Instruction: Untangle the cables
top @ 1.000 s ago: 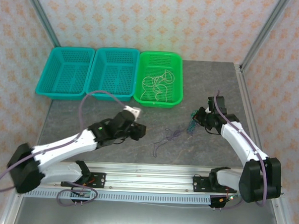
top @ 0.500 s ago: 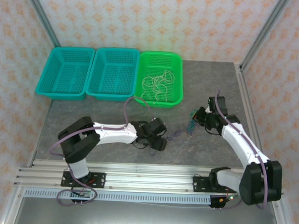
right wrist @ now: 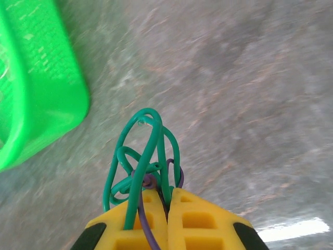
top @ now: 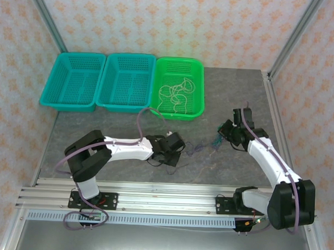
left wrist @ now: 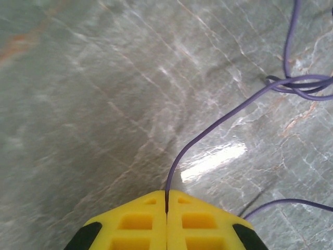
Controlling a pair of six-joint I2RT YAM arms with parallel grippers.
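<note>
A thin purple cable (top: 196, 149) runs across the grey table between my two grippers. My left gripper (top: 174, 154) is shut on one end of it; in the left wrist view the purple cable (left wrist: 218, 122) rises from between the closed yellow fingertips (left wrist: 167, 200) and curves to a knot of loops at the upper right. My right gripper (top: 219, 136) is shut on a tangle of cables well above the table: green cable loops (right wrist: 151, 135) stick out past the tips (right wrist: 167, 200), with purple cable (right wrist: 147, 182) wound through them. Whitish cables (top: 176, 95) lie in the green basket (top: 177, 115).
Two teal baskets (top: 72, 79) (top: 126, 81) stand left of the green one along the back of the table. The green basket's corner (right wrist: 41, 104) lies close to the left of my right gripper. A frame post (top: 295, 36) rises at the back right.
My left arm has come down to the purple cable, and its jaws have shut on the cable's end. The right gripper has barely moved.
</note>
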